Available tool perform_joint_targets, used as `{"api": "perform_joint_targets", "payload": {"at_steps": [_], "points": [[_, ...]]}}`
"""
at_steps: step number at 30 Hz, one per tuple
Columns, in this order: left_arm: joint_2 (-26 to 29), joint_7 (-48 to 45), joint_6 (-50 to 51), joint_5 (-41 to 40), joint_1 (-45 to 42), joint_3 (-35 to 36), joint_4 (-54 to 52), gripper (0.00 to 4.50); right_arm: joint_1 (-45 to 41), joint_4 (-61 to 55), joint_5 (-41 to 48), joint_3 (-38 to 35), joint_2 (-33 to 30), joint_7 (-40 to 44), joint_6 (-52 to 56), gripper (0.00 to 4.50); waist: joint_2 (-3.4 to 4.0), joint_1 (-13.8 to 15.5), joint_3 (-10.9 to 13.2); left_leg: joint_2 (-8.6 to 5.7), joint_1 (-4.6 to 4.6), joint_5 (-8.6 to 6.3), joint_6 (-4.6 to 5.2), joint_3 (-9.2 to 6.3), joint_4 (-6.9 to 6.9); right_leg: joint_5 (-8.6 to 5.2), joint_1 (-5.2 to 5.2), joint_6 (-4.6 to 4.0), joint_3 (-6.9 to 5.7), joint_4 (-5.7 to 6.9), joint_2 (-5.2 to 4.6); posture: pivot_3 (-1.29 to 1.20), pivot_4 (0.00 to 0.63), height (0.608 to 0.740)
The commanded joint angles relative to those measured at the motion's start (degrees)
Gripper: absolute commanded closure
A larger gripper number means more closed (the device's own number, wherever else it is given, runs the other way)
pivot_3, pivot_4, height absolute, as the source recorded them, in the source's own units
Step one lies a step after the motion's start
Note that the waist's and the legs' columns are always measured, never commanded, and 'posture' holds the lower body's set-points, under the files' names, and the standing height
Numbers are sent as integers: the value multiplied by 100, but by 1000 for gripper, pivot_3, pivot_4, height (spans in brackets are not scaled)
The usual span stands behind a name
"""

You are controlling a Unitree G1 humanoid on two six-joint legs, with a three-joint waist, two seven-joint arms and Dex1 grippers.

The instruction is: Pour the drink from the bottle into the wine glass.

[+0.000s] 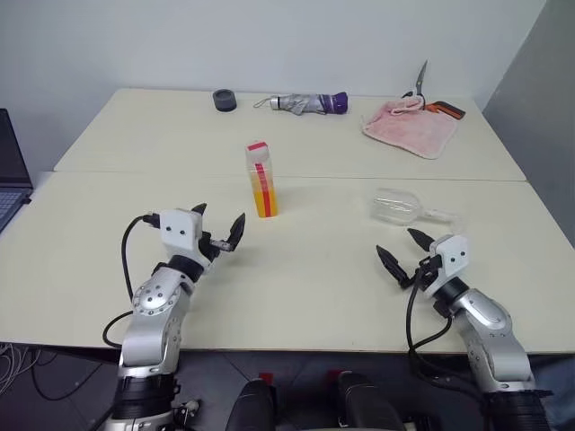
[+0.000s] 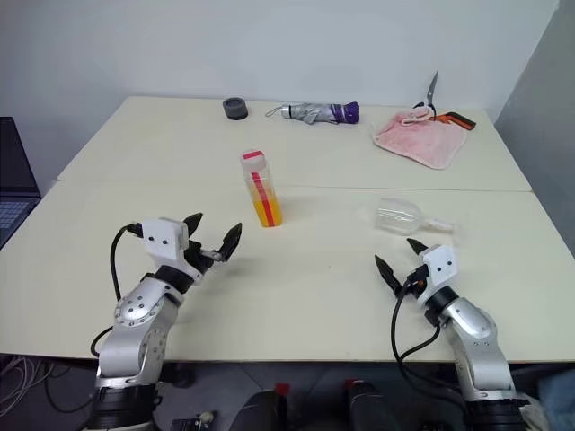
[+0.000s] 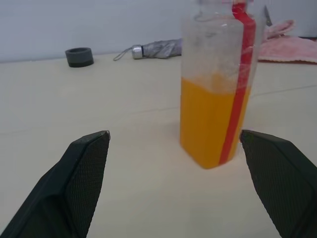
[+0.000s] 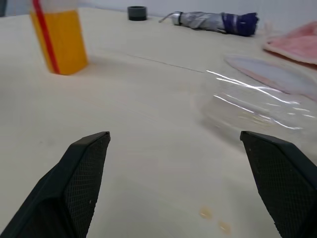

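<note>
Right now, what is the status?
Both grippers open, left, right. Bottle upright, capped. Glass lying on its side. Nothing in the way.

Both arms: silver-grey metal segments w/ black joint rings and round caps. Left hand (image 1: 221, 226) & right hand (image 1: 404, 250): white boxy wrist block w/ small dark dots, two black pointed fingers (image 3: 81, 173) w/ cross-hatched pads. Black cable loops beside each forearm.

No readable text anywhere I look. Bottle (image 1: 261, 180) carries red-and-white vertical label strip (image 3: 238, 84), plain as far as I see, no letters or numbers legible. No brand or sign on anything else on table (image 1: 305, 269).
</note>
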Motion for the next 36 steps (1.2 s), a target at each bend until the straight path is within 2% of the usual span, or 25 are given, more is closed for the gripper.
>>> {"api": "perform_joint_targets", "payload": {"at_steps": [1, 8, 17, 25, 36], "points": [[-135, 250, -2, 228, -314, -190, 56, 22, -44, -445, 315, 36, -141, 294, 294, 0, -1, 2, 0, -1, 0, 0, 0, -1, 0, 1, 0, -1, -1, 0, 0, 0, 150, 740], [-394, 647, -20, 591, -856, -460, 462, 22, 20, -729, 591, 8, -586, 792, 658, 0, -2, 6, 0, -4, -4, 0, 0, -1, 0, 2, 0, -3, -1, -2, 0, 0, 150, 740], [-772, 836, -286, 919, -1363, -822, 1030, 22, 13, -500, 563, -131, -656, 936, 480, 0, -2, 9, 1, -6, -5, 0, 0, -3, 1, 2, 0, -3, -3, -2, 0, 0, 150, 740], [-1047, 1337, -598, 1085, -1786, -737, 1477, 22, -90, -521, 635, -190, -769, 1069, 608, 0, -3, 10, 1, -7, -6, 0, 0, -3, 1, 3, 0, -3, -2, -2, -1, 0, 150, 740], [-1291, 1806, -693, 1141, -2169, -668, 1837, 22, -526, -1128, 1230, -124, -1055, 1226, 1438, 0, -4, 11, 2, -9, -7, 0, 0, -6, 1, 3, 0, -2, -4, -2, -1, 0, 150, 740]]}}
